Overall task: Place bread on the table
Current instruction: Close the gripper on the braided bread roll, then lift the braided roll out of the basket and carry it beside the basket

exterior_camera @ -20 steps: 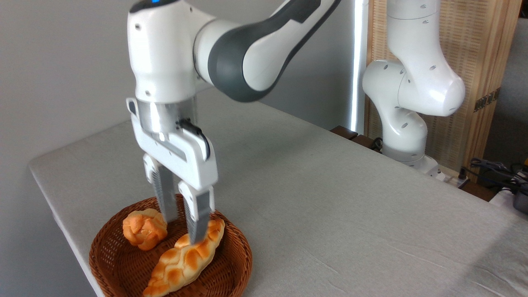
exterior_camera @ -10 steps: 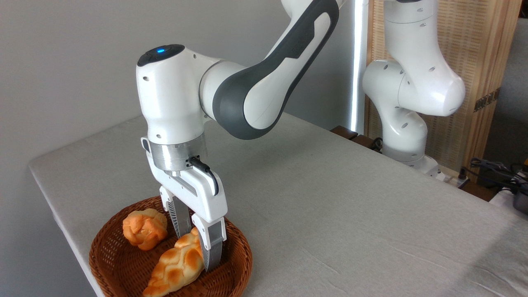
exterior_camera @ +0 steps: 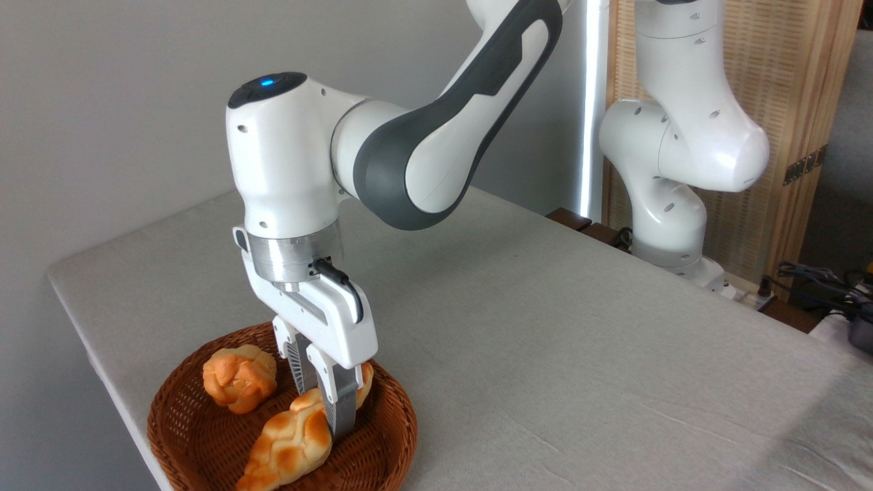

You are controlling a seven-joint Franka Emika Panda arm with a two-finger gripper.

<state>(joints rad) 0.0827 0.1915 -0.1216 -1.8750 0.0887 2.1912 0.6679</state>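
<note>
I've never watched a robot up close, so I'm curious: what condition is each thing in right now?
Gripper: down in the basket, fingers closed on the loaf.
Braided loaf: lying in the basket, pinched near its upper end.
Round bun: resting in the basket, untouched.
Basket: upright on the table, near its corner.
Table: covered in grey cloth.

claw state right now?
Claw: closed on the long braided golden-orange loaf, which lies in the round brown wicker basket.
</note>
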